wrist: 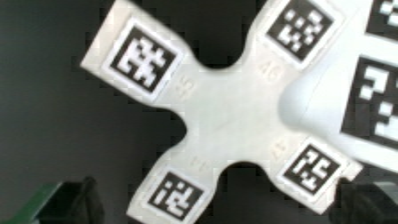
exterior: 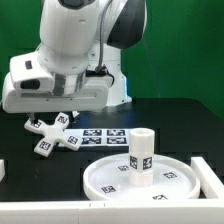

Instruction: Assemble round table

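1. Leg stood upright in the middle of the round disc, probably set there for assembly, so only the cross-shaped base lay loose on the table, beside the marker board.
2. The gripper hung right over that base with its jaws apart, holding nothing (I judge it was lining up a grasp).
3. The fingers showed below the arm's body in the exterior view. The wrist view showed both dark fingers about equally clearly, and the base's arms were cut off.
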You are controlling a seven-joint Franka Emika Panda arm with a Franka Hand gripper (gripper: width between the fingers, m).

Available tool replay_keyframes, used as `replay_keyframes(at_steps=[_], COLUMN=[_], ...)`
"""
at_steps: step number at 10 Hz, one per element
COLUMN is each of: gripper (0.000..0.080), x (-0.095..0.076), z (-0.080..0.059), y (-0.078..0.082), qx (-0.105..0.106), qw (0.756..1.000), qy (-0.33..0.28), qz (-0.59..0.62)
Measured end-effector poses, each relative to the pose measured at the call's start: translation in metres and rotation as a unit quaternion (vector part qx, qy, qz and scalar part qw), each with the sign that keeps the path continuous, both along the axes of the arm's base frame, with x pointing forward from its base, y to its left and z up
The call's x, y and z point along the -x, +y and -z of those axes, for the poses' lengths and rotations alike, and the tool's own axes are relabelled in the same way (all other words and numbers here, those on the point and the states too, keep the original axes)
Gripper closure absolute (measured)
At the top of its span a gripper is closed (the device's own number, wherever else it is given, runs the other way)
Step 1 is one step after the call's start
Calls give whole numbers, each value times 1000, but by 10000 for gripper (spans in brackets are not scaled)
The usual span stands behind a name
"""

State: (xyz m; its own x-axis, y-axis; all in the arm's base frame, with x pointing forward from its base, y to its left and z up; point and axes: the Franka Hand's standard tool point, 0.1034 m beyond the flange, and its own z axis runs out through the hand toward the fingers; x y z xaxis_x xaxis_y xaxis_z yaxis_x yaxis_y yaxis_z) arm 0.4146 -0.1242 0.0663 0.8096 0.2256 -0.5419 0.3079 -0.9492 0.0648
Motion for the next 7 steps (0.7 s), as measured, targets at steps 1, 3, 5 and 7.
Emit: replay_keyframes(at_steps=[1, 3, 5, 7], gripper=[150, 150, 150, 150], x=[0, 2, 18, 29], z=[0, 2, 13, 22], y=[0, -1, 0, 7], qx=[0, -2, 4, 17], qw=[1000, 1000, 1000, 1000], qy=[-2, 1, 8, 5], qz=[0, -5, 4, 19])
